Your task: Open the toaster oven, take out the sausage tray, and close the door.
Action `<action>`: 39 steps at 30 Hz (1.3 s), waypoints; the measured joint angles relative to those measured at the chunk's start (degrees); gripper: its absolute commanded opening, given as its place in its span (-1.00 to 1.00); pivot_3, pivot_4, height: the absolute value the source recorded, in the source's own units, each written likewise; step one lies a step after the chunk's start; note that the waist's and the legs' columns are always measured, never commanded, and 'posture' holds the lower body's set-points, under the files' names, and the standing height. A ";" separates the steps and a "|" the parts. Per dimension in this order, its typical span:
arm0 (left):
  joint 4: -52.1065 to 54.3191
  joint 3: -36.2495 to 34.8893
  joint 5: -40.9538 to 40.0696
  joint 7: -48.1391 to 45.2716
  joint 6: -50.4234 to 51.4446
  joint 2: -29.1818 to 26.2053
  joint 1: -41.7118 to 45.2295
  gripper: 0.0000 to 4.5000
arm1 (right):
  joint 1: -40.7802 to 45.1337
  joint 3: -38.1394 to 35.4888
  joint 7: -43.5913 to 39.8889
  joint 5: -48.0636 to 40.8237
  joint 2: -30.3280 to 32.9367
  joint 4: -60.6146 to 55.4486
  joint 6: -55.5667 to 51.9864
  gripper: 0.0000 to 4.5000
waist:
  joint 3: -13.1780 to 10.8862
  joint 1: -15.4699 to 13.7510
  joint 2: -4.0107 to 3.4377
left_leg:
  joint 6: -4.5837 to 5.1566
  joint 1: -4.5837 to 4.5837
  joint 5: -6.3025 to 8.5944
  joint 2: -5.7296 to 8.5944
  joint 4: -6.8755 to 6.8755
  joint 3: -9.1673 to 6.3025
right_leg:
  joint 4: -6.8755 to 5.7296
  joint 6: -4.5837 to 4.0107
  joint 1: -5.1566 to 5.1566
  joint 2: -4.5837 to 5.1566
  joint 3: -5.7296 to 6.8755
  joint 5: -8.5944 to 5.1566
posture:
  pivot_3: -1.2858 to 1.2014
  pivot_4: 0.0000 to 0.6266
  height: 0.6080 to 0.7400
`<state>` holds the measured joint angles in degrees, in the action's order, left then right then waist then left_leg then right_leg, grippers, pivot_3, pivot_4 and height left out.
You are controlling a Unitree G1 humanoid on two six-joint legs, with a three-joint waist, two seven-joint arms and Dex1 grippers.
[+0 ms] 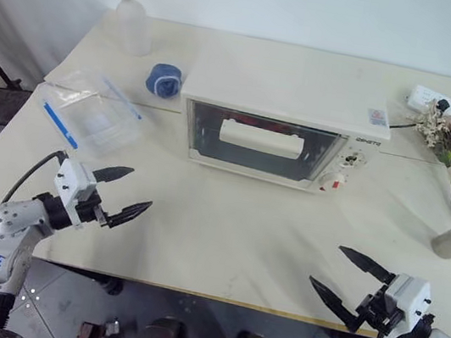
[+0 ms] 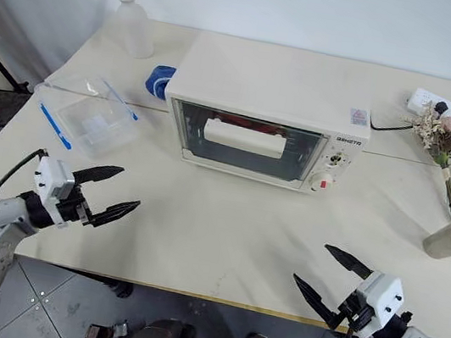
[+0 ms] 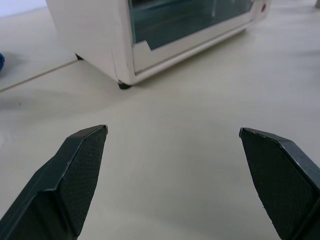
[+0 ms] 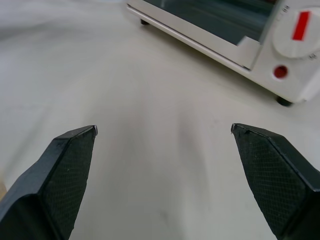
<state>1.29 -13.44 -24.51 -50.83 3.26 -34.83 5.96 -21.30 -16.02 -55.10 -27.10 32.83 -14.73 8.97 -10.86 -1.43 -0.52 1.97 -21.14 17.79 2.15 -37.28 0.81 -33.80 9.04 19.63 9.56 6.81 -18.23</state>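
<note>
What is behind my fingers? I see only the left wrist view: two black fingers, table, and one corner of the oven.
Observer: The toaster oven has its door shut, with the cream bar handle across the glass.
Operator: Is something beside the oven on my left?
Observer: Yes, a clear plastic box with a blue strip sits on the table, apart from the oven.
Operator: And the other arm?
Observer: The right gripper is open and empty near the table's front edge, like the left gripper.
</note>
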 measured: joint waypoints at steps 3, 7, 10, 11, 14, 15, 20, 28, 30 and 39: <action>-0.15 1.20 -0.12 -0.28 0.93 0.23 0.51 1.00 | 0.53 0.71 0.32 -0.18 0.01 -2.02 -1.28 1.00 | 0.00 0.00 0.00 | 0.00 -0.01 0.01 -0.01 0.00 0.00 | -0.01 0.00 0.02 0.00 0.00 0.00 | 0.03 -0.52 1.00; -0.15 0.72 -2.94 -2.54 3.33 -0.42 0.34 1.00 | 5.46 3.47 3.46 -3.09 0.06 -7.38 -8.32 1.00 | -0.01 0.66 0.01 | -0.03 0.00 0.01 -0.13 -0.05 0.11 | -0.05 -0.03 0.08 -0.10 -0.11 -0.01 | 0.03 -0.52 1.00; 0.61 -2.40 -8.65 -6.37 7.63 -2.50 -1.61 1.00 | 12.12 5.78 7.13 -6.37 0.15 -10.58 -15.77 1.00 | -0.01 0.97 0.00 | -0.06 -0.01 0.02 -0.18 -0.06 0.11 | -0.09 -0.08 0.13 -0.11 -0.14 -0.03 | 0.03 -0.52 1.00; 1.06 -4.18 -10.61 -6.89 9.04 -3.17 -2.46 1.00 | 15.07 6.84 8.52 -7.45 0.16 -10.91 -18.65 1.00 | -0.02 1.16 0.02 | -0.07 -0.02 0.03 -0.21 -0.08 0.10 | -0.08 -0.09 0.15 -0.11 -0.15 -0.03 | 0.03 -0.52 1.00; 4.52 -8.90 -15.39 -8.34 13.23 -6.14 -4.59 1.00 | 23.18 8.39 12.61 -10.33 0.10 -11.07 -26.15 1.00 | -0.04 1.27 0.05 | -0.08 -0.10 0.04 -0.20 -0.08 0.01 | -0.08 -0.11 0.19 -0.10 -0.15 -0.03 | 0.03 -0.52 1.00; 5.55 -9.96 -16.28 -8.49 14.02 -6.60 -5.01 1.00 | 25.00 8.89 13.41 -10.66 0.08 -11.00 -27.75 1.00 | -0.04 1.10 0.04 | -0.07 -0.12 0.05 -0.17 -0.07 -0.06 | -0.09 -0.12 0.19 -0.09 -0.15 -0.03 | 0.03 -0.52 1.00; 9.60 -11.08 -18.26 -8.47 16.87 -6.30 -8.26 1.00 | 36.77 11.52 16.32 -10.08 -1.41 -7.42 -33.13 1.00 | -0.05 0.97 0.03 | -0.04 -0.17 0.09 -0.10 -0.06 -0.03 | -0.08 -0.12 0.24 -0.08 -0.19 -0.02 | 0.03 -0.52 1.00; 12.65 -10.70 -18.22 -5.95 17.71 -4.31 -9.61 1.00 | 45.04 13.59 14.85 -8.02 -3.06 -2.31 -33.88 1.00 | -0.05 1.08 0.03 | -0.03 -0.20 0.09 -0.09 -0.03 -0.02 | -0.15 -0.12 0.31 -0.10 -0.16 -0.02 | 0.03 -0.52 1.00; 13.21 -10.71 -18.42 -5.11 18.10 -3.88 -10.08 1.00 | 45.11 13.89 12.49 -7.59 -2.99 -1.98 -33.11 1.00 | -0.05 1.35 0.03 | -0.03 -0.21 0.09 -0.09 -0.03 -0.01 | -0.15 -0.11 0.31 -0.10 -0.16 -0.02 | 0.03 -0.52 1.00; 11.39 -11.73 -24.65 -1.80 24.96 -4.13 -1.78 0.92 | 34.69 16.13 1.52 -0.32 1.18 -5.00 -20.35 1.00 | -0.05 1.42 0.04 | -0.02 -0.20 0.07 -0.13 -0.12 0.18 | -0.20 -0.11 0.36 -0.13 -0.23 -0.02 | 0.03 -0.52 1.00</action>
<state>12.68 -25.17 -49.16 -52.62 28.22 -38.95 4.18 13.39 0.11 -53.58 -27.42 34.01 -19.73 -11.38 -10.91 -0.01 -0.48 1.95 -21.35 17.86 2.02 -37.40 0.99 -34.00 8.92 19.99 9.43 6.59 -18.25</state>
